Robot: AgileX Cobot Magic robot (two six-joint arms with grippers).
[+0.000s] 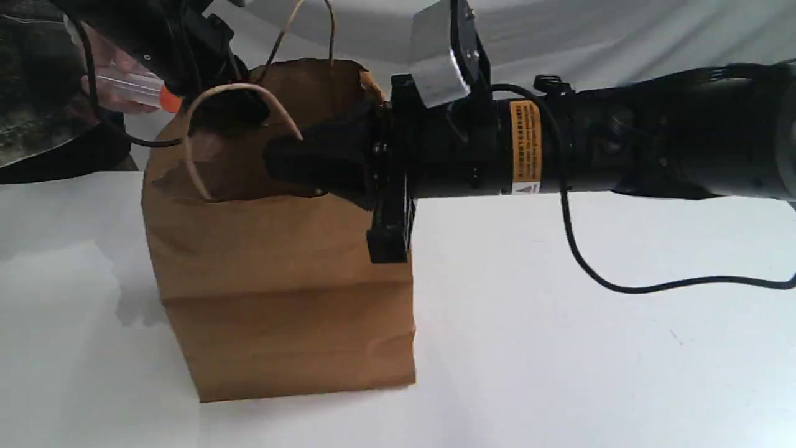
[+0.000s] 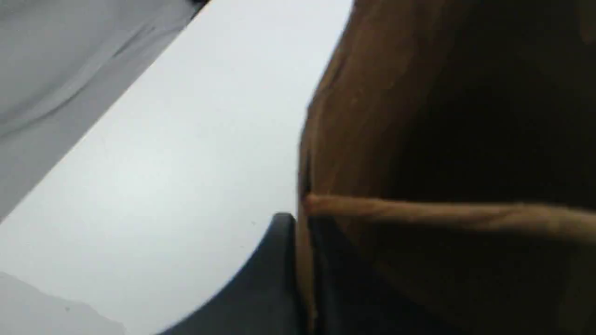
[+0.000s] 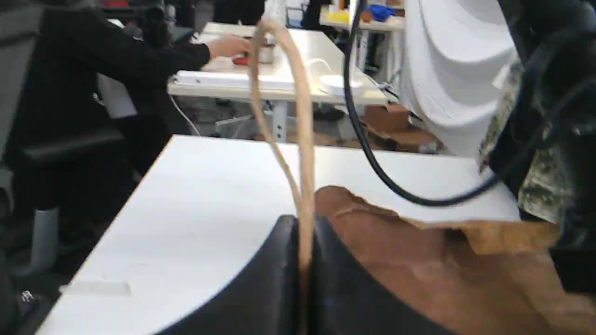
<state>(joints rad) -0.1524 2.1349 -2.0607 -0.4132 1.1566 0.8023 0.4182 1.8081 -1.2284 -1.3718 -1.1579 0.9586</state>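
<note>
Left gripper (image 2: 300,223) and right gripper (image 3: 305,223) pinch opposite rims of the brown paper bag (image 1: 280,298), the right at its twine handle (image 3: 302,116), holding the mouth open.

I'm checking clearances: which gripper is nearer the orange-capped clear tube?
Left. The left gripper pinches the paper bag at its rim on the side next to the tube. The right gripper clamps the opposite side, across the bag's mouth.
</note>
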